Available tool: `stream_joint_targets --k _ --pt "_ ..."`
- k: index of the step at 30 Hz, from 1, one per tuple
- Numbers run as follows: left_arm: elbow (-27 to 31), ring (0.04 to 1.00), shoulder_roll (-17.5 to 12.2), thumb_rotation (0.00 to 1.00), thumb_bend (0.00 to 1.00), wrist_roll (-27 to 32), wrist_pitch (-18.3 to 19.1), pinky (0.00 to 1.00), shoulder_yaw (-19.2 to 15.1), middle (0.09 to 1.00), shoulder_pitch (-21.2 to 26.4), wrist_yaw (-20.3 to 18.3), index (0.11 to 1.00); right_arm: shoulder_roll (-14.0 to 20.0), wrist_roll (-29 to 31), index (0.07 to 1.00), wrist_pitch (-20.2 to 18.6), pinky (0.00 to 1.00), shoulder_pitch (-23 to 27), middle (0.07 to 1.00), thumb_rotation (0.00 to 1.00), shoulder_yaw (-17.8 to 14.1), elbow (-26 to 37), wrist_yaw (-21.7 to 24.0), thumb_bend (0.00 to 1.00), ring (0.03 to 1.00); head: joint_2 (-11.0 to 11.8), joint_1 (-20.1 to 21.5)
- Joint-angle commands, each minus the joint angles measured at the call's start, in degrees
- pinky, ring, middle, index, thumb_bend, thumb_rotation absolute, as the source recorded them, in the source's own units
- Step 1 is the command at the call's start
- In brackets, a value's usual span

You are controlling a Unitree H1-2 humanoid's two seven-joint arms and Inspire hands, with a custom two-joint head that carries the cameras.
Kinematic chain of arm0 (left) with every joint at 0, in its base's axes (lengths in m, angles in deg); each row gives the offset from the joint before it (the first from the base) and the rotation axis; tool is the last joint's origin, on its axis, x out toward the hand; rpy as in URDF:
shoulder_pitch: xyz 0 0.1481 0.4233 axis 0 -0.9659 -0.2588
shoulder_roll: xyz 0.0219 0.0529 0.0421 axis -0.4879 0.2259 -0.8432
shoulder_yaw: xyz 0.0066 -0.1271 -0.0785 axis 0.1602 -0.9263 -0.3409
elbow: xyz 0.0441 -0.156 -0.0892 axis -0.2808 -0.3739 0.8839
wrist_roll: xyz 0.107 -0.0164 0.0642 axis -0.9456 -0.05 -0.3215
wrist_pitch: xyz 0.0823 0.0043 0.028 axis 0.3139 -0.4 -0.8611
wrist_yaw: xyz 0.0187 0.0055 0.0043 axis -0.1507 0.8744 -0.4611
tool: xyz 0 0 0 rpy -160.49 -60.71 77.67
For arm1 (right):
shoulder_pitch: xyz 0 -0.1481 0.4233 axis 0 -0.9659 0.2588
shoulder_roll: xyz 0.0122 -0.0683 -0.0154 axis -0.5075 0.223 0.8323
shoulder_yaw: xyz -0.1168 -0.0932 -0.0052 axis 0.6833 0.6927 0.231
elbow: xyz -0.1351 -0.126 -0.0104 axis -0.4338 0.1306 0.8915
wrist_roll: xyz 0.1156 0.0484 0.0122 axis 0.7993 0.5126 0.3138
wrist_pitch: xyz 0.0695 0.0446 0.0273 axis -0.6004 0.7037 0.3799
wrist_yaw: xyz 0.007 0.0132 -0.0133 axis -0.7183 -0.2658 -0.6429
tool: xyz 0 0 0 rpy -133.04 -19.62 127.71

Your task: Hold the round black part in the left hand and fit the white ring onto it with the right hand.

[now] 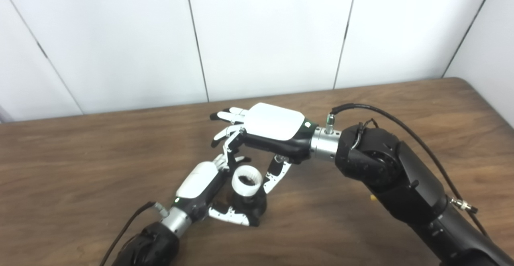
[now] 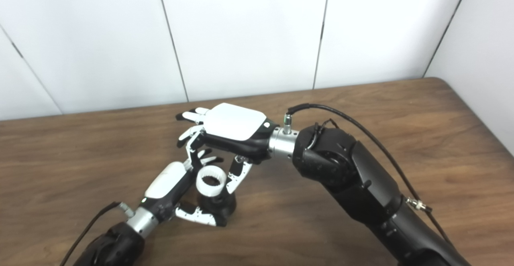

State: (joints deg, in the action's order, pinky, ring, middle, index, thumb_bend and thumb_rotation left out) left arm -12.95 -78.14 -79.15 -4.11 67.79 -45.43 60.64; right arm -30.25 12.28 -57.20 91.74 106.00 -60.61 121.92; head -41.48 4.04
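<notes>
Left eye view shows the white ring sitting on top of the round black part, low over the table near its middle. Whether the ring is pressed fully home or only resting on the rim cannot be made out. The left robot hand has its fingers and thumb wrapped around the black part, holding it upright. The right robot hand hovers just above, palm down, fingers spread wide; its thumb hangs just beside the ring, and seems to touch it. It appears to hold the white ring.

Risk, as I judge it: if the ring is only perched, a sideways pull from that hand could tip it off, or a downward push off-centre could cock it. The black part is mostly hidden by the left fingers and by shadow, so its shape and the seating edge stay obscure.
</notes>
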Motion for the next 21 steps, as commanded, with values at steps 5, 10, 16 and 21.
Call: stream_joint_targets --k 5,10,16,21 --pt "0.33 1.0 0.92 0.06 0.53 -1.08 0.62 1.0 2.06 0.879 -3.47 -1.35 0.483 -0.13 1.01 0.481 0.59 1.0 -0.1 0.82 0.14 -0.98 0.18 -0.86 0.53 0.997 -1.04 -0.03" --pt "1.27 1.0 0.74 0.06 0.53 -0.94 0.66 1.0 2.2 0.88 -3.76 -1.7 0.483 0.14 0.95 0.482 1.28 1.0 -1.47 0.822 0.14 -0.98 -0.6 -1.25 0.53 0.995 -1.43 -0.02" --pt "2.21 1.0 0.65 0.06 0.53 -0.69 1.19 1.0 2.31 0.884 -4.08 -2.16 0.483 0.27 0.73 0.482 2.83 1.0 -2.54 0.815 0.14 -1.12 -2.34 -2.38 0.53 0.986 -1.78 -0.06" --pt "2.57 1.0 0.68 0.06 0.53 -0.62 1.47 1.0 2.33 0.876 -4.14 -2.22 0.483 0.4 0.48 0.482 3.8 1.0 -2.78 0.81 0.14 -1.23 -3.84 -3.27 0.53 0.985 -1.98 -0.23"
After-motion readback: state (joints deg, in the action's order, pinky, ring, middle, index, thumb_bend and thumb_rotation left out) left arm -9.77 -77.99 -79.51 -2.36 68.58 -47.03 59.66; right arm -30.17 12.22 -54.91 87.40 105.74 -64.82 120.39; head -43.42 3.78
